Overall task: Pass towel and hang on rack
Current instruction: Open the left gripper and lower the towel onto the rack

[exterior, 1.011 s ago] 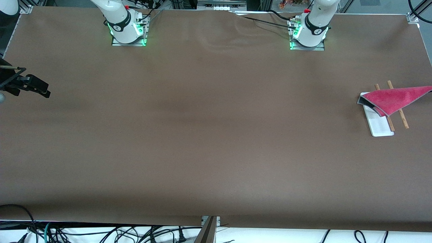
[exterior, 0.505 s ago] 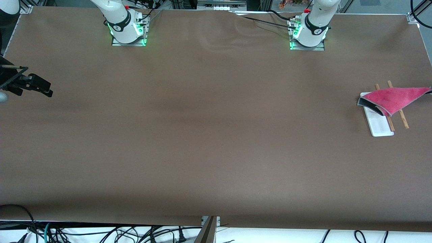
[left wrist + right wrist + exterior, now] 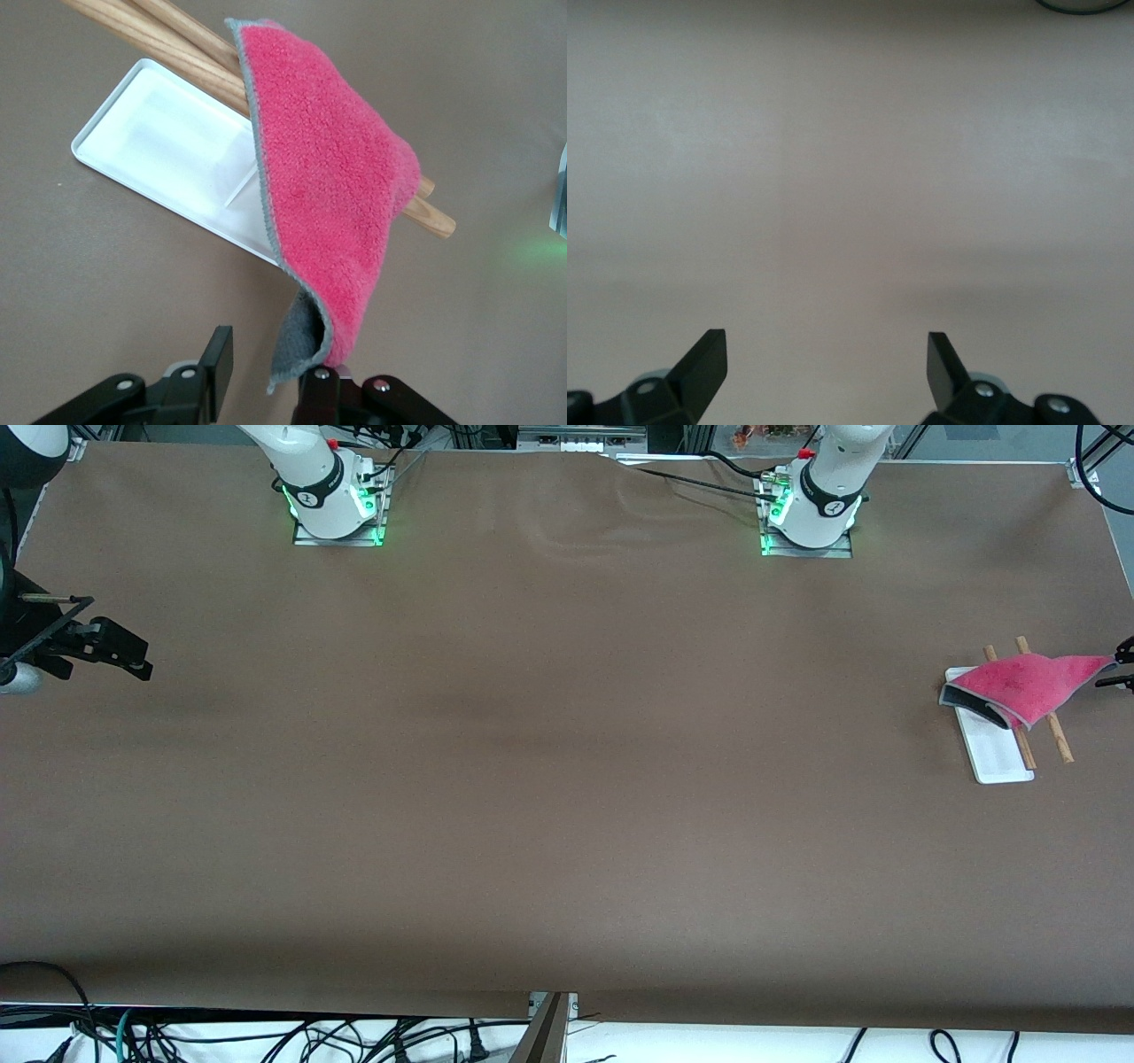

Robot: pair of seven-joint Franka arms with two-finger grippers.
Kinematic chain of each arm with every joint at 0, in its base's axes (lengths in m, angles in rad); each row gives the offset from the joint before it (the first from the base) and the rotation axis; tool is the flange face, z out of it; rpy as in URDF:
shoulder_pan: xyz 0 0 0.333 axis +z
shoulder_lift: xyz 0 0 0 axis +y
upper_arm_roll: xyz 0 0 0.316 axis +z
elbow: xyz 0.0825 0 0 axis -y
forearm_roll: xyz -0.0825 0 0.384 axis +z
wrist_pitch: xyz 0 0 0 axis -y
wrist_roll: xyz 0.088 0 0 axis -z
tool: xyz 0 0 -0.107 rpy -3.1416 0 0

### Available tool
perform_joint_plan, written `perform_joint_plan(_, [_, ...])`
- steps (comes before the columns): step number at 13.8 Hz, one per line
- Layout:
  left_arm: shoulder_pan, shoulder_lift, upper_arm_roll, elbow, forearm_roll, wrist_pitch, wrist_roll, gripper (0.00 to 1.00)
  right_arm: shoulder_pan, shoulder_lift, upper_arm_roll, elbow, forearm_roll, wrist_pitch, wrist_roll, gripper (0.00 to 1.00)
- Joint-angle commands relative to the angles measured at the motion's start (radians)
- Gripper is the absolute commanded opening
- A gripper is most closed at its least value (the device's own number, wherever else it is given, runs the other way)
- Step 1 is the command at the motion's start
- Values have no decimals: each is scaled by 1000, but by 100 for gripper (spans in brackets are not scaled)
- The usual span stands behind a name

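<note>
Left wrist view — towel touching left gripper

Left tool hangs beside the rack, fingers spread; right tool waits wide over the desk's opposite end.

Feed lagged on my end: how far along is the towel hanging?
Nearly done: the towel drapes over the rack dowels. In hand: the left gripper is open, one towel corner by its fingers. The right gripper waits open at its table end. Left: pull the left gripper clear.
</note>
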State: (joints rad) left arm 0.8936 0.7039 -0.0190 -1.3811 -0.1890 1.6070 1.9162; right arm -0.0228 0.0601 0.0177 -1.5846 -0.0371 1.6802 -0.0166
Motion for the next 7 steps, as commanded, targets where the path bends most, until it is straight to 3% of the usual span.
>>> perform_joint_plan(1, [-2, 22, -6, 39, 22, -5, 50, 59, 9, 4, 1, 15, 14, -3, -19, 100])
perform_joint_plan(2, [5, 34, -7, 40, 17, -5, 61, 100, 17, 4, 1, 15, 13, -2, -14, 100])
perform_joint_plan(7, [5, 58, -7, 45, 14, 79, 132, 100, 17, 4, 2, 15, 11, 3, -16, 100])
